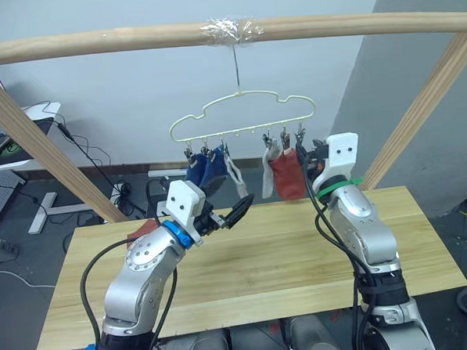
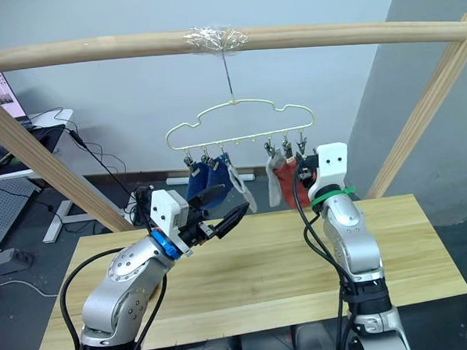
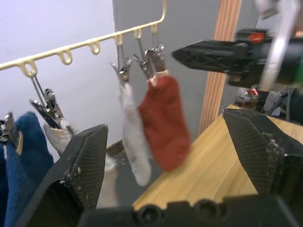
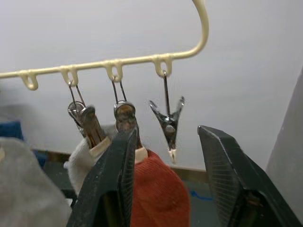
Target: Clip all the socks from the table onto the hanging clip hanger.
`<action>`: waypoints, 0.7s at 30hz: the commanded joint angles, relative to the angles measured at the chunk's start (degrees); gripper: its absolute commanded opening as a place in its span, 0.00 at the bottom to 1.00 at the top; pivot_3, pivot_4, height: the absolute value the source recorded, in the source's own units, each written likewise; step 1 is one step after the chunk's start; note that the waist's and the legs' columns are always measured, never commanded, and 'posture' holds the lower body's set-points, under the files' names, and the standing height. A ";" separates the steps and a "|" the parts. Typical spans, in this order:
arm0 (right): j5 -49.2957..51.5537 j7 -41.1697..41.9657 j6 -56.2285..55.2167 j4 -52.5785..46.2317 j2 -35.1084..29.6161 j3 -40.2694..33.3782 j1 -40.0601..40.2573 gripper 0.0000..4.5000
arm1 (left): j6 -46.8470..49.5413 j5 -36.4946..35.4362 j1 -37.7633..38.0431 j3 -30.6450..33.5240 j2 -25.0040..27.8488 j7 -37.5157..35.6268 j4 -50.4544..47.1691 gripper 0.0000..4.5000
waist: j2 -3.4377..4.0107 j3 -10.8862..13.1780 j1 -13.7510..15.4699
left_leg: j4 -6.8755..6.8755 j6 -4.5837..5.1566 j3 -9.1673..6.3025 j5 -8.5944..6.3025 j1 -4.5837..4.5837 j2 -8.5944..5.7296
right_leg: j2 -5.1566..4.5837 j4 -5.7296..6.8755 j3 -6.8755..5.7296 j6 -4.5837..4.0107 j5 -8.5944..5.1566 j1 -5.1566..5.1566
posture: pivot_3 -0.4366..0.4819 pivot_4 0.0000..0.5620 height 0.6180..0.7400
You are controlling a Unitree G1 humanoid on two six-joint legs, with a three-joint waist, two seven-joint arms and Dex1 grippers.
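Five socks (image 1: 285, 176) on clip hanger (image 1: 242, 116)

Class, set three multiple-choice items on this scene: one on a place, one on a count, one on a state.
1. Where on the hanger is the empty clip?
A. robot's right end
B. robot's left end
C. the middle

2. How many socks hang clipped?
A. three
B. five
C. six

3. What state is the right gripper in?
A. shut on a red sock
B. shut on a clip
C. open, holding nothing

Answers:
1 A: the empty clip is last on the right of the clip hanger.
2 B: five socks hang there: two blue, two grey, one red.
3 C: the right gripper has its fingers spread apart.
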 commanded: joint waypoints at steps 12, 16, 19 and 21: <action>-0.66 -1.65 -7.64 10.02 0.77 -2.52 -6.97 0.48 | -0.51 -0.89 1.02 -0.88 0.94 0.01 -4.60 0.96 | 0.00 0.00 0.91 | 0.01 0.00 0.00 0.00 0.00 0.00 | 0.00 0.01 -0.01 -0.01 0.00 0.01 | 0.47 0.21 1.00; -0.54 -1.75 -8.99 12.54 0.67 -3.04 -8.39 0.48 | -0.38 -1.10 1.31 -1.07 1.00 0.40 -5.16 0.96 | 0.00 0.00 0.92 | 0.02 0.00 0.00 0.00 0.00 0.00 | 0.00 0.03 0.00 -0.01 0.01 0.01 | 0.47 0.21 1.00; -0.71 -2.08 -10.06 15.00 0.82 -3.41 -9.69 0.48 | -0.20 -1.24 1.34 -1.23 1.01 0.54 -5.48 0.96 | 0.00 0.00 0.92 | 0.02 0.00 0.00 0.00 0.02 0.00 | 0.00 0.06 0.00 -0.01 0.01 0.01 | 0.48 0.21 1.00; -0.76 -2.14 -10.89 16.73 0.90 -3.56 -10.58 0.48 | -0.17 -1.26 1.24 -1.31 1.05 0.60 -5.46 0.96 | 0.00 0.00 0.92 | 0.03 0.00 0.00 0.00 0.02 0.00 | 0.00 0.08 0.00 -0.01 0.01 0.01 | 0.48 0.21 1.00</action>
